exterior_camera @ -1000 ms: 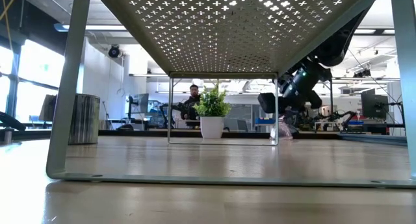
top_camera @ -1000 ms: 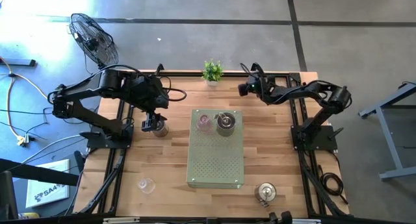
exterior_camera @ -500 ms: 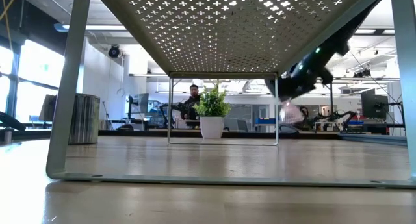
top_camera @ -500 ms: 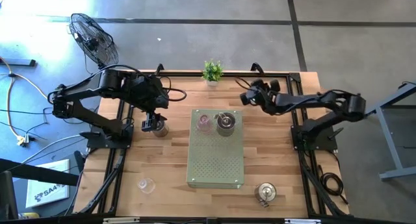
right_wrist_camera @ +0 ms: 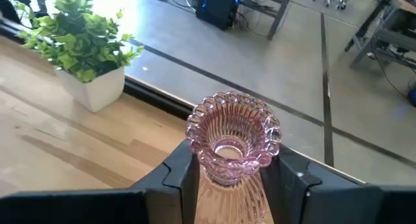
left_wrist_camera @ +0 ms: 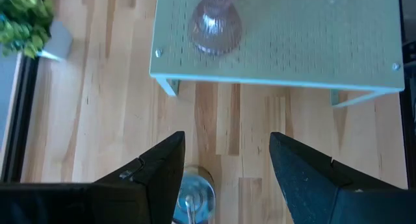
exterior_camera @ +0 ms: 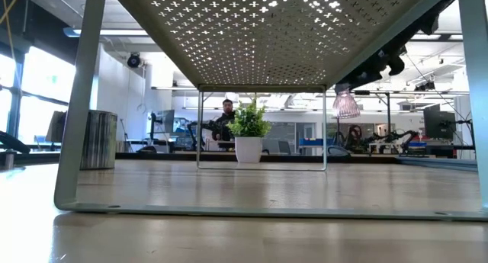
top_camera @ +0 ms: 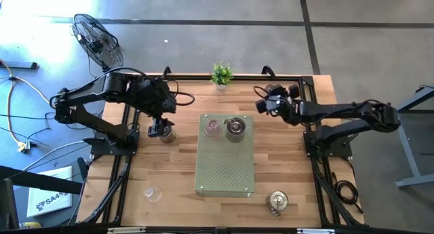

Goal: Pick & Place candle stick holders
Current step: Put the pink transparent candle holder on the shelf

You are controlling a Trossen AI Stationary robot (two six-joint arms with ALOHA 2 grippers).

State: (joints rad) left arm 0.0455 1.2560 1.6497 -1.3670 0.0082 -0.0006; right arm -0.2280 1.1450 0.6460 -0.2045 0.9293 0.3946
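Right gripper (right_wrist_camera: 227,178) raised above table's far right part, jaws clamped on ribbed pink glass candle holder (right_wrist_camera: 233,145) (upright, scalloped rim up), clear of wooden table (top_camera: 285,159).
Left gripper (left_wrist_camera: 224,169) hovers over silvery metal holder (left_wrist_camera: 193,195) left of perforated green metal stand (top_camera: 224,167), jaws apart, not touching it.
On stand: second pink glass holder (top_camera: 213,129) beside metal holder (top_camera: 234,129).
Clear glass holder (top_camera: 152,192) near left corner; another metal holder (top_camera: 277,201) near right.

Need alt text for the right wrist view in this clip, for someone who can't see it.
The right gripper holds a pink ribbed glass holder upright between its two dark fingers, above the wooden table. A green potted plant stands near the table's edge, with grey floor beyond.
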